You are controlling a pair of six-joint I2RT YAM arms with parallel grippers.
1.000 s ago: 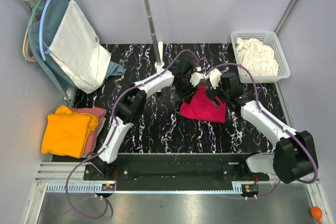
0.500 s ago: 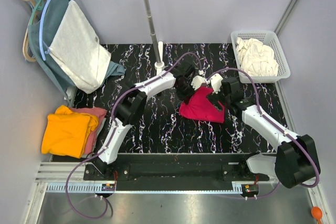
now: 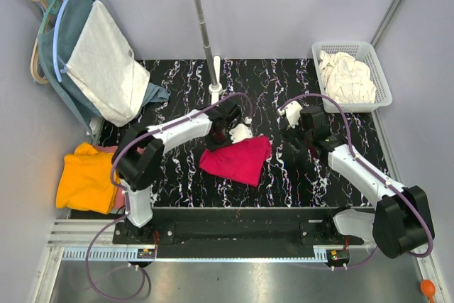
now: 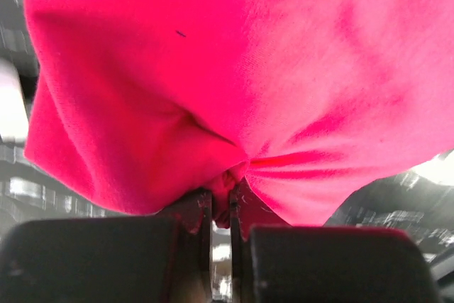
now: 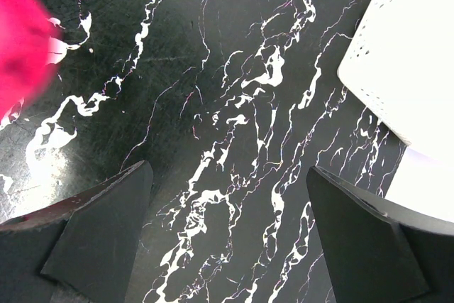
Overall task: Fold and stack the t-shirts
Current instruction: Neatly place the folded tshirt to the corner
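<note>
A folded magenta t-shirt lies on the black marble table near its middle. My left gripper is shut on the shirt's far edge; in the left wrist view the magenta shirt fills the frame and a bunch of cloth sits pinched between the jaws. My right gripper is open and empty over bare table to the right of the shirt. In the right wrist view an edge of the shirt shows at the far left. A stack of folded shirts, orange over pink, sits at the table's left edge.
A white basket holding a cream shirt stands at the back right; its corner shows in the right wrist view. A clothes rack pole rises at the back centre, with a grey-white garment hanging at the back left.
My left gripper has pulled the magenta shirt left and toward the near edge. My right gripper has let go of the shirt and now stands open to its right.
</note>
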